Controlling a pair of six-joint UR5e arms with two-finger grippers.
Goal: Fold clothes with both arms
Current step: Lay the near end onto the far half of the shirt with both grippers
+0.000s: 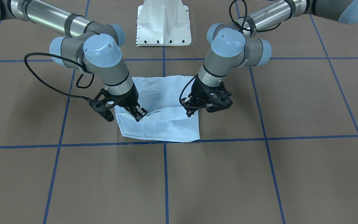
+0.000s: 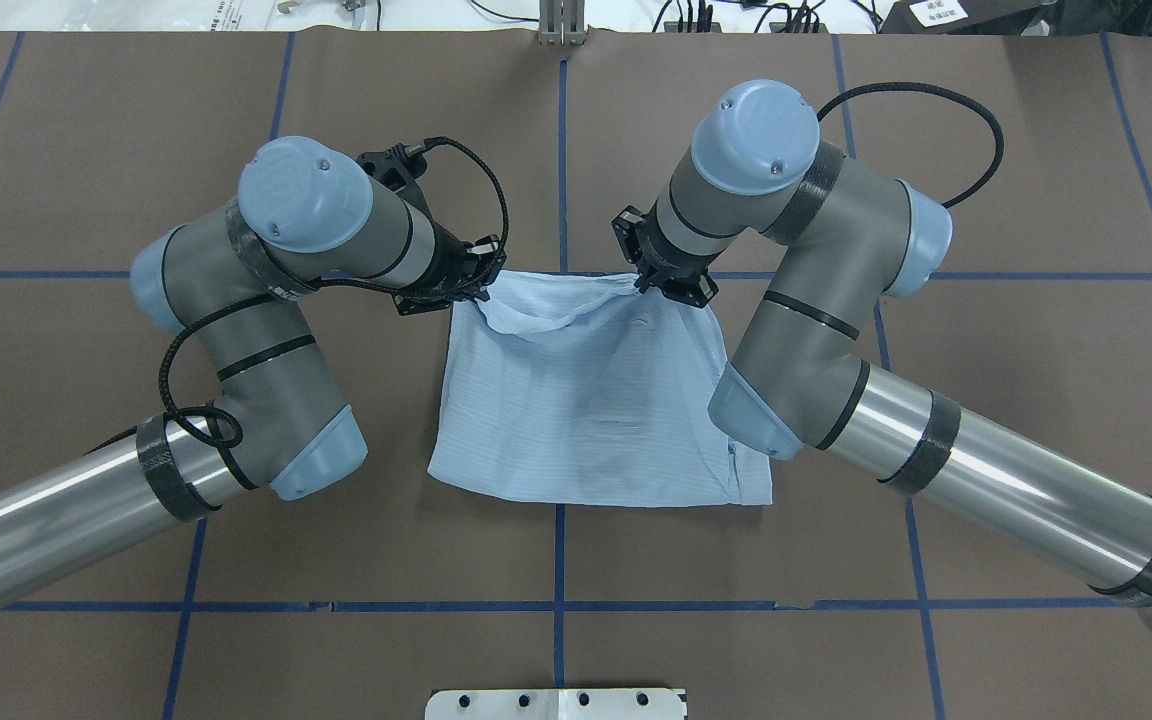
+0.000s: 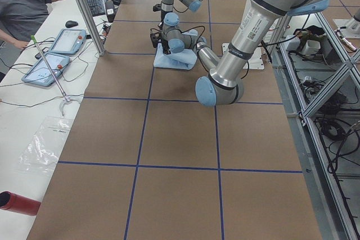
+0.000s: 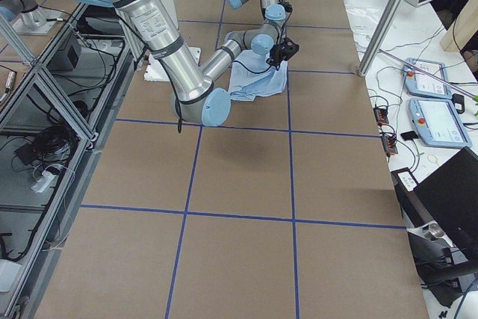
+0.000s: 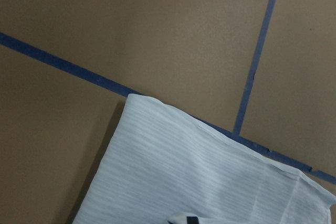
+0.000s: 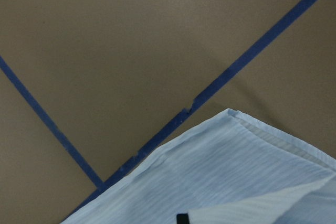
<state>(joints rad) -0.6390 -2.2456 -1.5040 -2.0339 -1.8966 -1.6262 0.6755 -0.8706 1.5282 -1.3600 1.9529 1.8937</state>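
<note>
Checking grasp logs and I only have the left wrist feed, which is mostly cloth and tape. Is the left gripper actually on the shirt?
Observer: Yes. In the overhead view the left gripper pinches the shirt at its far corner, lifted off the table.
Operator: Right side?
Observer: The right gripper pinches the other far corner; the edge sags between them.
Operator: Rest flat?
Observer: The near edge lies flat, the shirt already a rough rectangle.

Shirt (image 2: 586, 400) edge under right arm (image 2: 816, 330), pedestal (image 2: 556, 703) cropped
</note>
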